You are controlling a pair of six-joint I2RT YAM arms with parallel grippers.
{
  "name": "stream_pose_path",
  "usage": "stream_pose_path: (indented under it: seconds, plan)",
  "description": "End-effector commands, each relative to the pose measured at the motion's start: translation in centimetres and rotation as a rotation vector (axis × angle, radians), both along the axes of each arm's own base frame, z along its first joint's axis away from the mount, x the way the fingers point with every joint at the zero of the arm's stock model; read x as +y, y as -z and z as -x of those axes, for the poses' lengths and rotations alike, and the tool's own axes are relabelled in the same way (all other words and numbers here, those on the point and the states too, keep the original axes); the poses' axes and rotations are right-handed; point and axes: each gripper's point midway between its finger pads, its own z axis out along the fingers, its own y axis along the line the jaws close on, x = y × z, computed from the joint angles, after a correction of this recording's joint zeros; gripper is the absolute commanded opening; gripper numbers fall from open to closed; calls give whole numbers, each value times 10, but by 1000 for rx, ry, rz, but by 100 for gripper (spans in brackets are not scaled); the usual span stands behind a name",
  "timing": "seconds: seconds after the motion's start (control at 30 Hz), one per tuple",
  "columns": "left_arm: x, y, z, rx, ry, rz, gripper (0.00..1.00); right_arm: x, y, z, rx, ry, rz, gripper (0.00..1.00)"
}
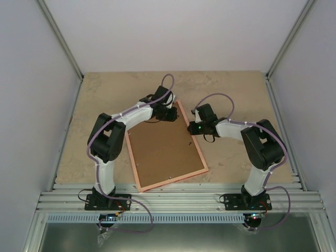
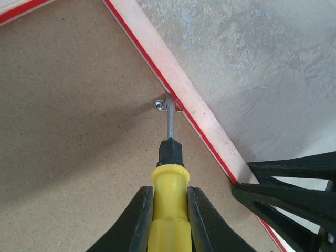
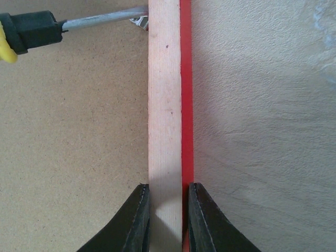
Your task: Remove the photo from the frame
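Note:
The frame [image 1: 165, 152] lies face down on the table, its brown board back up and its pinkish rim with a red edge around it. The photo is hidden under the board. My left gripper [image 1: 170, 113] is shut on a yellow-handled screwdriver [image 2: 169, 210]. The screwdriver's blade tip rests on a small metal clip [image 2: 160, 105] at the frame's right rail [image 2: 194, 113]. My right gripper [image 1: 193, 127] is shut on that same rail [image 3: 164, 105], one finger on each side. The screwdriver [image 3: 31, 31] and the clip [image 3: 139, 21] also show in the right wrist view.
The tan table top [image 1: 236, 94] lies beyond the frame's right side. White walls [image 1: 31, 79] enclose the cell left, right and back. An aluminium rail [image 1: 178, 199] runs along the near edge by the arm bases. My right gripper's fingers [image 2: 294, 194] show in the left wrist view.

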Motion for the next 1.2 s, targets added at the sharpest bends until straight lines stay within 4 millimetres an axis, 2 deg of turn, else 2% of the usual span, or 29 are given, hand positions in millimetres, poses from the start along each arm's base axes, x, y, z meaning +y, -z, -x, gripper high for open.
stream_pose_path:
  seconds: [0.0, 0.57, 1.17]
  plan:
    - [-4, 21, 25, 81, 82, -59, 0, 4, 23, 28, 120, -39, -1, 8]
    - [16, 21, 40, 95, 61, -126, 0, 3, 21, 29, 117, -32, -1, 8]
    - [42, 14, 32, 77, -40, -164, 0, -2, 22, 29, 117, -12, 16, 8]
